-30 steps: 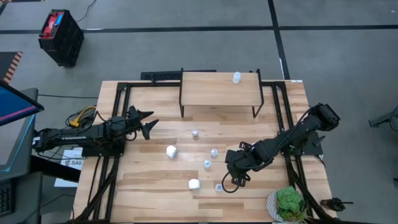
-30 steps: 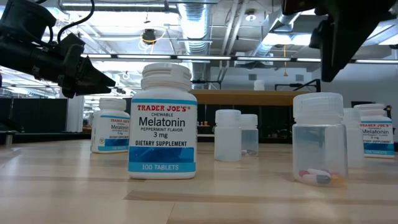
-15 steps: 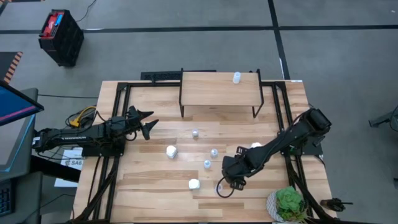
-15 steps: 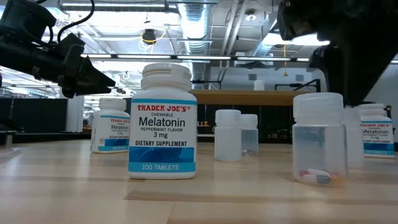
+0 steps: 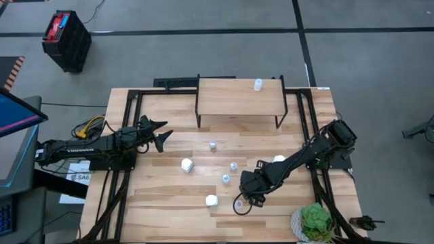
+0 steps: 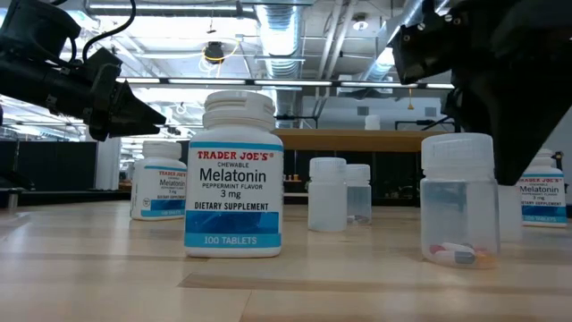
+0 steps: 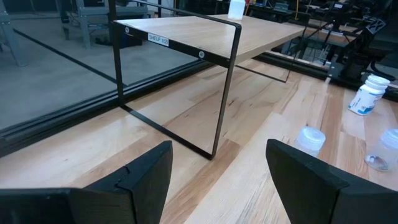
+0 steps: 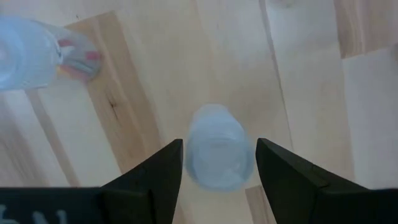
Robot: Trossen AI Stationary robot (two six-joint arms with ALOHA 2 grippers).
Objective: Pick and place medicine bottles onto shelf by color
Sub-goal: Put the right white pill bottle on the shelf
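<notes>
My right gripper [image 5: 241, 201] is open and points down over a small translucent bottle [image 8: 217, 149] that stands upright on the table behind and to the right of the front pill bottle. One finger is on either side of the bottle's cap, with a thin gap each side. The same bottle shows in the low view [image 6: 458, 201]. My left gripper [image 5: 160, 135] is open and empty, level above the table's left part, facing the shelf [image 5: 239, 97]. One translucent bottle [image 5: 258, 85] stands on the shelf's right end. Three white bottles [image 5: 186, 164] [image 5: 211, 200] [image 5: 279, 160] stand on the table.
Three more translucent bottles [image 5: 213, 144] [image 5: 233, 166] [image 5: 226, 178] stand between the shelf and my right gripper; a fourth, with pills, stands nearer the front edge and shows in the right wrist view [image 8: 31, 53]. A green potted plant [image 5: 315, 220] stands at the near right corner.
My right gripper has gone down over the translucent bottle, so its fingers now stand on either side of the bottle. The bottle has stayed in place.
</notes>
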